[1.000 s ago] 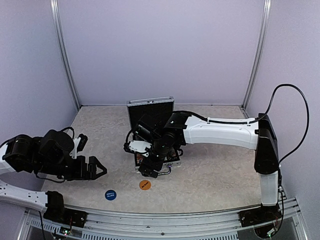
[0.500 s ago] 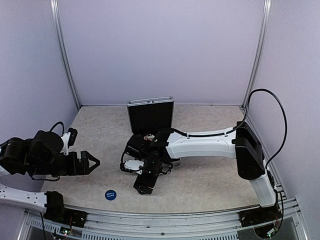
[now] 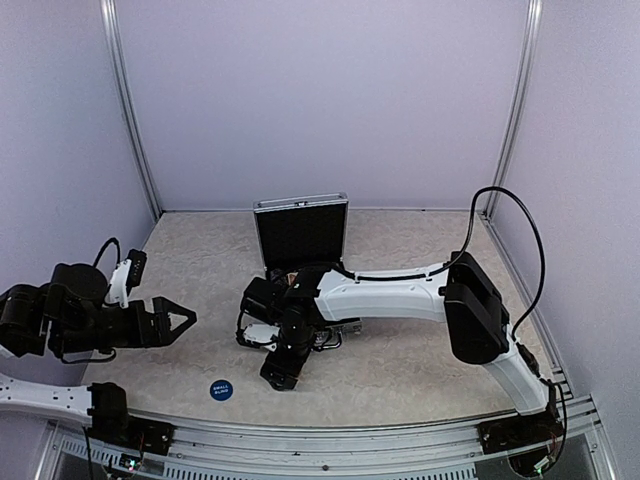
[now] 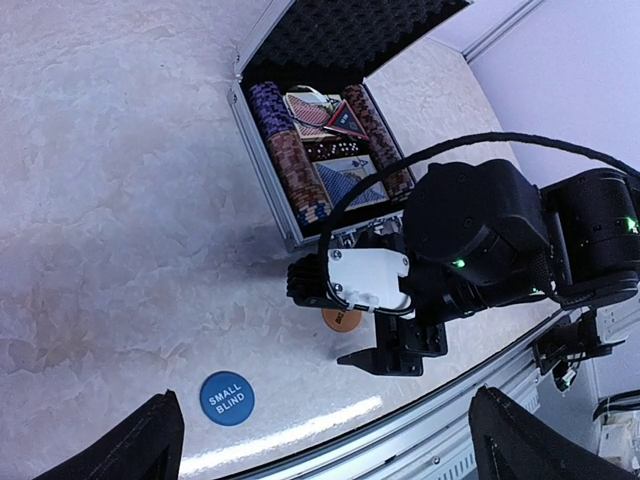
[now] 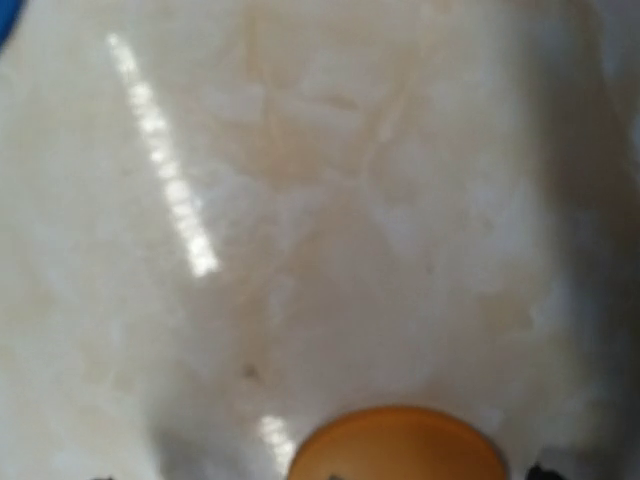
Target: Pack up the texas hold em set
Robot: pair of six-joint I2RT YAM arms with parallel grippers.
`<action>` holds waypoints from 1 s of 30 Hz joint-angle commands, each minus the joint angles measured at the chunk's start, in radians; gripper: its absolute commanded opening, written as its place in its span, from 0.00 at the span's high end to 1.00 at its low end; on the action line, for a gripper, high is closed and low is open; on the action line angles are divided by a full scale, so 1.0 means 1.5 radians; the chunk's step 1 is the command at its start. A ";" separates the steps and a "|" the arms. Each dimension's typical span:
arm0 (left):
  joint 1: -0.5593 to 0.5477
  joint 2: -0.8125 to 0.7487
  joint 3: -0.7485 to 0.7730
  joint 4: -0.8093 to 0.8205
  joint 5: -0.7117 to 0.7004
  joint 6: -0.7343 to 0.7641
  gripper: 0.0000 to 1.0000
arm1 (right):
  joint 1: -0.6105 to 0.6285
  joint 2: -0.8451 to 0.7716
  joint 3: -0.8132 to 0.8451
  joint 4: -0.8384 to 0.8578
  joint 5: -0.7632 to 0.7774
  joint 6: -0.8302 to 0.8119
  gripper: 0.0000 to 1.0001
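what moved: the right arm has swung off the case [image 3: 300, 228] and dropped forward and down. Its right pincer [image 3: 279, 374] now sits low over the spot where the orange disc used to show from above, so the top view can't see the disc anymore. The left arm backed off a bit toward its own side.
right pincer: fingers apart. In its own wrist view the tips only just peek in at the two bottom corners, well apart, nothing clamped.
left pincer [image 3: 181, 318]: wide apart, empty, hanging over the left side of the tabletop [image 3: 400, 375].
orange disc [image 5: 398, 446]: flat on the tabletop, just in front of the case's front edge. In the left wrist view part of it pokes out from under the right wrist.
key relation: the disc lies right under the right pincer, between the two fingers. It's round, so there's no long axis to line up with. It's thin and flat though, which I reckon is the tricky bit, since the tips have to get down to the tabletop on either side of the rim.
blue disc [image 3: 221, 389]: loose near the front edge, left of the right pincer. The right pincer is the nearer one for that.
case contents: lid up, with rows of chips [image 4: 283, 150], card decks [image 4: 350, 180] and the triangle [image 4: 347, 117] already in.
to go: my guess is the two discs, then shut the lid.
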 commanded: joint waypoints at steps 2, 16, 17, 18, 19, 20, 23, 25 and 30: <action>-0.003 0.014 0.021 0.008 0.006 0.051 0.01 | -0.010 0.030 0.019 -0.035 0.002 0.011 0.14; -0.003 0.000 -0.005 0.040 0.012 0.056 0.01 | -0.028 0.042 0.003 -0.054 0.034 0.005 0.36; -0.003 -0.001 -0.007 0.042 0.012 0.055 0.01 | -0.027 0.042 0.003 -0.054 0.038 0.005 0.36; -0.003 -0.002 -0.007 0.043 0.012 0.055 0.01 | -0.026 0.042 0.004 -0.053 0.040 0.005 0.36; -0.003 -0.003 -0.008 0.045 0.011 0.054 0.01 | -0.025 0.041 0.005 -0.051 0.040 0.005 0.35; -0.003 -0.003 -0.009 0.045 0.011 0.054 0.01 | -0.023 0.041 0.004 -0.047 0.042 0.005 0.35; -0.002 -0.003 -0.011 0.045 0.008 0.053 0.01 | -0.010 0.045 0.014 -0.053 0.058 0.007 0.33; -0.003 -0.003 -0.012 0.046 0.007 0.053 0.01 | -0.002 0.051 0.022 -0.059 0.063 0.008 0.31; -0.003 -0.002 -0.016 0.052 0.008 0.052 0.01 | 0.010 0.064 0.040 -0.070 0.082 0.011 0.31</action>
